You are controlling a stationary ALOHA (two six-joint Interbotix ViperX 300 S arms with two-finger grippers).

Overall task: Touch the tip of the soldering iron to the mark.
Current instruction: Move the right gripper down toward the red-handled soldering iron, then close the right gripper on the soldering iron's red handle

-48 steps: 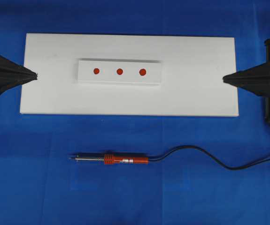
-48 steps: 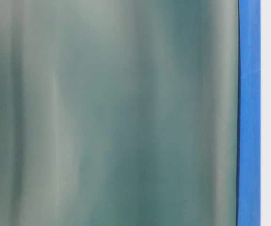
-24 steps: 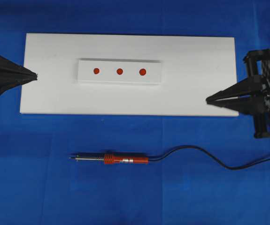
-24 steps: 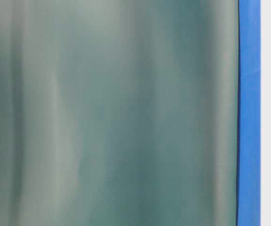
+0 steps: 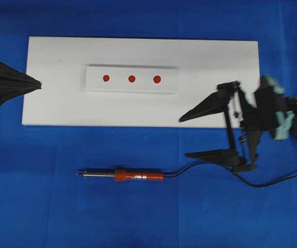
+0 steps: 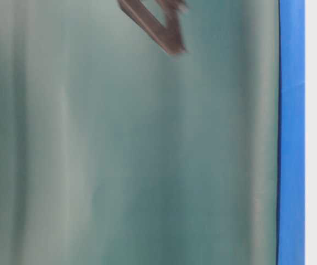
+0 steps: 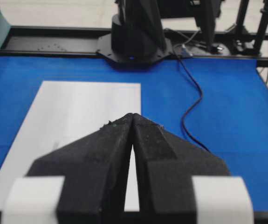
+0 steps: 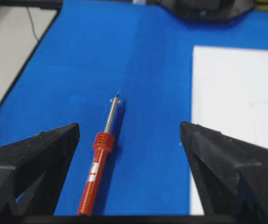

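Since second ago, your right black claw swung out over blue cloth, jaws spread wide, empty.

Overhead: red-orange-handled soldering iron lay on cloth, apart from claw. Left black claw closed, empty.

Right wrist: iron's dark pointed tip aimed away; grabbing near black cord risked snag, wobble.

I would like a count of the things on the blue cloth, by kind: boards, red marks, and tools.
White boards: 2, the large board and the small strip on it
Red marks: 3
Tools: 1, the soldering iron
Total: 6
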